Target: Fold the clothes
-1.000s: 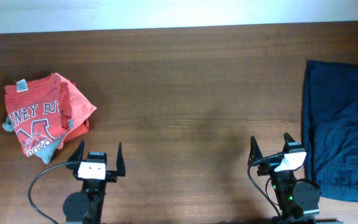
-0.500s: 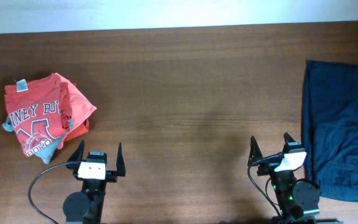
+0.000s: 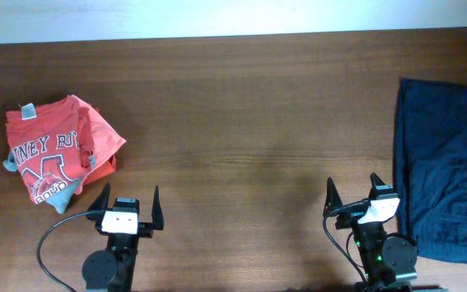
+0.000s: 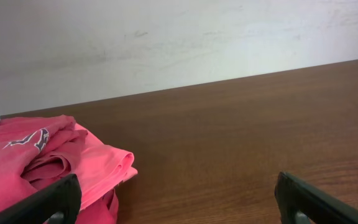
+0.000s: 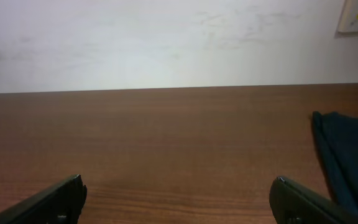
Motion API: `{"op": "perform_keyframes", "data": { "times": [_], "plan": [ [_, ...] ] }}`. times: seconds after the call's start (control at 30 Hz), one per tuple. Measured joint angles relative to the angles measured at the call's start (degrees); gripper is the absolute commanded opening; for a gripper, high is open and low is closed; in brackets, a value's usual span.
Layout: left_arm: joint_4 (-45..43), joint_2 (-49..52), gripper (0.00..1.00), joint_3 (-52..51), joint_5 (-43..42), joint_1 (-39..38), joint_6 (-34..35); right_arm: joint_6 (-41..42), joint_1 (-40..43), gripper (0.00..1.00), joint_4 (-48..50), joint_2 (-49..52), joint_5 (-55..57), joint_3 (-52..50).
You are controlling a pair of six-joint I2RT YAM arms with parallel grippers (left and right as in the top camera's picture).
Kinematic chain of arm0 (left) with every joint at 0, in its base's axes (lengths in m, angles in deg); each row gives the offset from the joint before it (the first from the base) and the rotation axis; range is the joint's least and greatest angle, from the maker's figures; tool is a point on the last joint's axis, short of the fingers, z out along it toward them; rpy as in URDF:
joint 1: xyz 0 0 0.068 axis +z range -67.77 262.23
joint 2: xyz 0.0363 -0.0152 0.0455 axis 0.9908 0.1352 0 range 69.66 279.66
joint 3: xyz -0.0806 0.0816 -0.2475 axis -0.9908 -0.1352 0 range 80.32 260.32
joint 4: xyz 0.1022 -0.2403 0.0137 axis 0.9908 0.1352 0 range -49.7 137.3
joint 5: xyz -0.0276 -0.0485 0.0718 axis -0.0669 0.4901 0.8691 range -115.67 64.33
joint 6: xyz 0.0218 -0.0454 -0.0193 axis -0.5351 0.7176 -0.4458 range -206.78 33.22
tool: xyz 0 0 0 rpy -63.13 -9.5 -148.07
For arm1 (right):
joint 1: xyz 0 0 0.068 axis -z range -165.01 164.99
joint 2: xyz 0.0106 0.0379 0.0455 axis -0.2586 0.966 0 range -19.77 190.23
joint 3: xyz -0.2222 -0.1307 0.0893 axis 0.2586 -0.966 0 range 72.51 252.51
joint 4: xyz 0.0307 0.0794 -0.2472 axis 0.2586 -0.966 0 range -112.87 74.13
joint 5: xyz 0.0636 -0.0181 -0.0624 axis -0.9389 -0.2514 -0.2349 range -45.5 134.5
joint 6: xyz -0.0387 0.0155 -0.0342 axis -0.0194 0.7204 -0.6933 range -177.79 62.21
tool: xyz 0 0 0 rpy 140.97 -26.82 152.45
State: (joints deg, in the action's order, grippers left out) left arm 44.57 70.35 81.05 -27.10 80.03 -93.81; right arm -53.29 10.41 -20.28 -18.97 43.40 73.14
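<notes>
L gripper: jaws spread wide, nothing btwn them, sits at near edge of table, left side. R gripper: same, jaws apart, holding nothing, near edge, right side. Red T-shirt w/ white lettering lies in a crumpled heap just far-left of L gripper, not touching. Navy shorts lie spread flat at table's right edge, just right of R gripper, partly out of frame. White wall past far edge.
</notes>
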Motion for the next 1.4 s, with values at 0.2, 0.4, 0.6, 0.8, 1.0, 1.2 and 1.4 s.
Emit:
{"op": "perform_keyframes", "data": {
  "times": [0.2,0.4,0.6,0.8,1.0,1.2,1.4],
  "plan": [
    [0.9,0.4,0.99,1.7,0.0,0.0,0.6,0.0,0.0,0.99,-8.5,0.2,1.6,4.3],
    [5.1,7.5,0.99,11.3,0.0,0.0,0.9,0.0,0.0,0.99,-16.5,5.8,6.6,14.9],
    [6.3,21.3,0.99,22.9,0.0,0.0,0.9,0.0,0.0,0.99,-24.3,18.6,12.9,28.9],
    [12.3,36.7,0.99,34.1,0.0,0.0,0.9,0.0,0.4,0.99,-33.7,35.5,17.3,41.3],
    [15.5,47.8,0.99,39.0,-0.3,0.0,0.9,0.0,6.9,0.99,-40.6,53.0,18.1,49.9],
    [15.6,52.0,0.99,39.3,-3.9,0.0,0.9,0.0,18.0,0.87,-41.0,65.7,15.5,51.1],
    [15.7,52.9,0.99,39.3,-5.1,0.0,0.9,0.0,26.1,0.74,-40.4,76.5,13.4,51.1]
  ]
}}
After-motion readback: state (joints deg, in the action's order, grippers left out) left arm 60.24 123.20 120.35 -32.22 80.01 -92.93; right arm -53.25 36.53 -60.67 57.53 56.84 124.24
